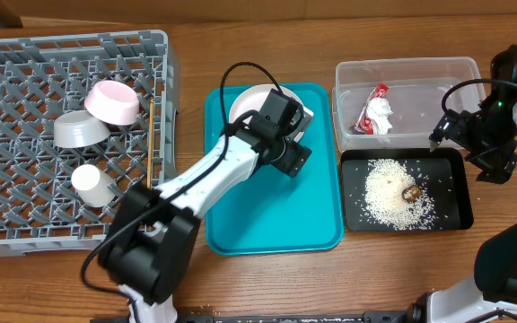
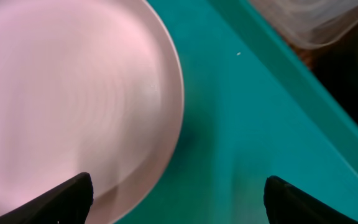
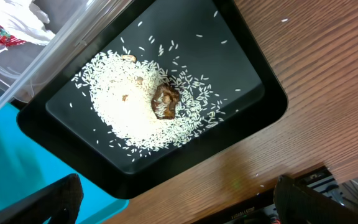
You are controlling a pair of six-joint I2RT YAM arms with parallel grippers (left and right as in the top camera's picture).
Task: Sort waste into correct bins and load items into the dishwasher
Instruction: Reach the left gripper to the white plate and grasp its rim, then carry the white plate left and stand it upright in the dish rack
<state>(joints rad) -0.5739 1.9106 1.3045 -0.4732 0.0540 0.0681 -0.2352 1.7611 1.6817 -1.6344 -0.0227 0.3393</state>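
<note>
The large white plate [image 1: 248,101] lies at the far end of the teal serving tray [image 1: 272,215]. My left gripper [image 1: 283,135] hovers over its right rim, open and empty; in the left wrist view [image 2: 178,186] one finger is over the plate [image 2: 67,93], the other over the tray. The grey dish rack [image 1: 25,215] holds the pink-sided dish [image 1: 113,101], the grey-white bowl [image 1: 81,129], the white cup [image 1: 94,185] and chopsticks [image 1: 151,121]. The clear tub [image 1: 420,72] holds the red-and-white wrapper [image 1: 375,114]. The black tray [image 1: 451,211] holds rice [image 3: 129,106] and a brown scrap [image 3: 165,101]. My right gripper [image 1: 442,135] [image 3: 178,186] is open and empty above it.
The rack fills the left of the wooden table [image 1: 510,27]. The teal tray sits in the middle, with the clear tub and black tray close against its right side. A few rice grains lie on the wood by the black tray [image 3: 284,20].
</note>
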